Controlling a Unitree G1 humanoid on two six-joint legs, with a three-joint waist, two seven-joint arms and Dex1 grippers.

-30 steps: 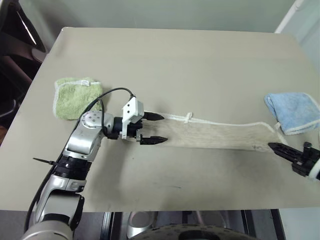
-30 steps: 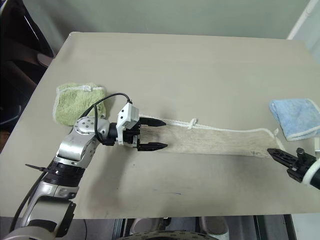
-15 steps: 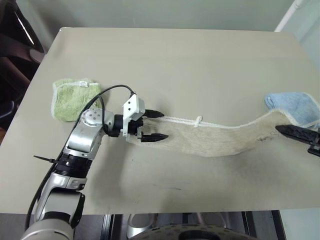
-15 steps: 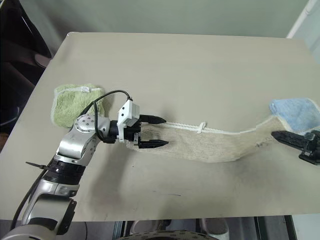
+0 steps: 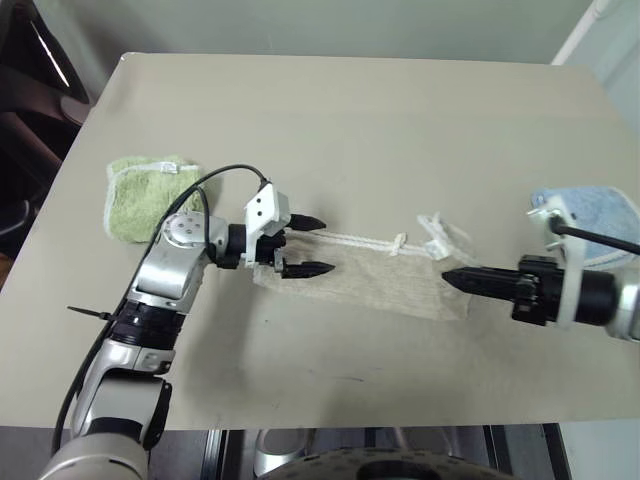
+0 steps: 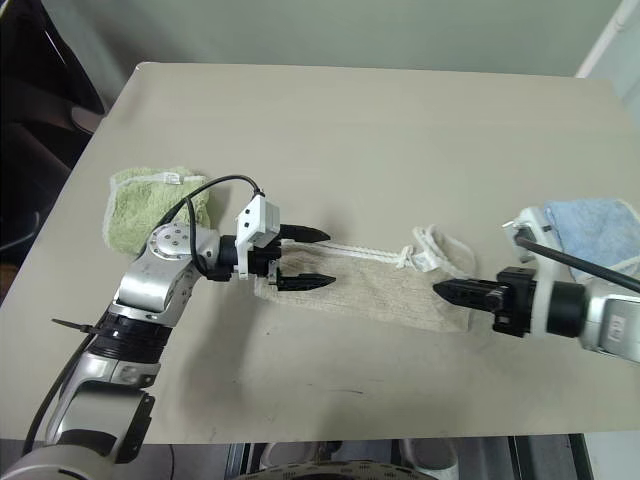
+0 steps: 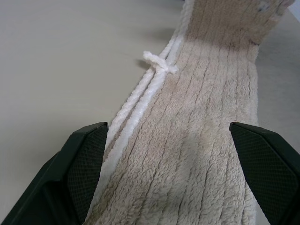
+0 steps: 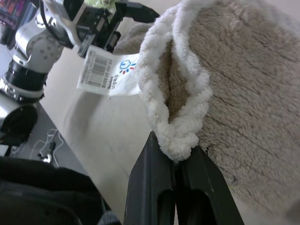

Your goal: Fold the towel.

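We cannot read the tag [image 8: 108, 71] print. The blue towel [image 5: 590, 210] runs off the picture's edge, partly hidden behind the right hand [image 5: 452, 278] and its cable.

Beige terry towel [image 5: 385, 280] with white edging, a narrow strip mid-table, right end lifted and doubled over leftward

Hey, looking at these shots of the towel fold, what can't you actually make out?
- Towel: its left end lies under the left claw in the head views.
- Tag: print too small to read, right wrist view.
- Blue cloth: cut off by the picture edge and partly behind the right arm, head views.
- Green cloth: its near corner sits behind the left arm.
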